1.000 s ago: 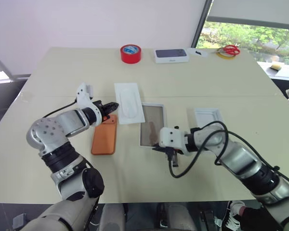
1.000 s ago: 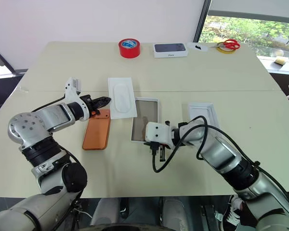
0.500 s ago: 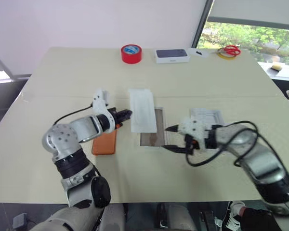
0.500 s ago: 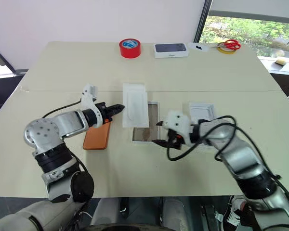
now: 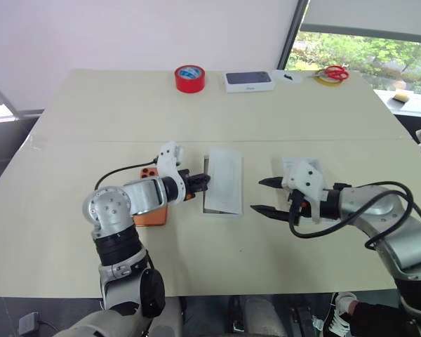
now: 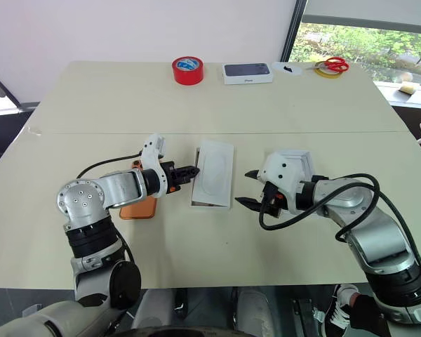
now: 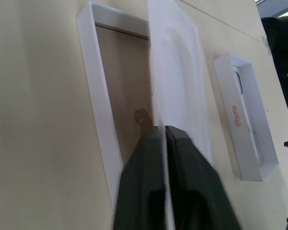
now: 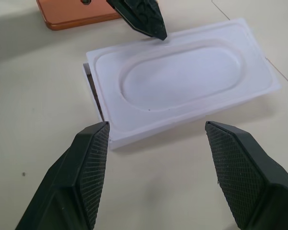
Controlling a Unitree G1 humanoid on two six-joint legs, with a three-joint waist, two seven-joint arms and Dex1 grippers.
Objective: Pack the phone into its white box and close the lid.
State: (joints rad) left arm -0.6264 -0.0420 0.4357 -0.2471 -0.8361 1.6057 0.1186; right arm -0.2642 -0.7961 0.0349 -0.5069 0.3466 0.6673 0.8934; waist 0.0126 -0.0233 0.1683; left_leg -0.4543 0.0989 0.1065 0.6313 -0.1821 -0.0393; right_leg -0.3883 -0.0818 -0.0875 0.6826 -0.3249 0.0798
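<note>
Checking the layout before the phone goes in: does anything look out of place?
Yes. The flat white insert with the oval recess lies on top of the white box, covering most of its tray, while the phone lies on the table beside it.

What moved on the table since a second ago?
The white insert slid right, from beside the phone onto the box, and now covers most of it. The left tool went right with it. The right tool opened wide and pulled back from the box. The phone, the lid and the box stayed put.
</note>
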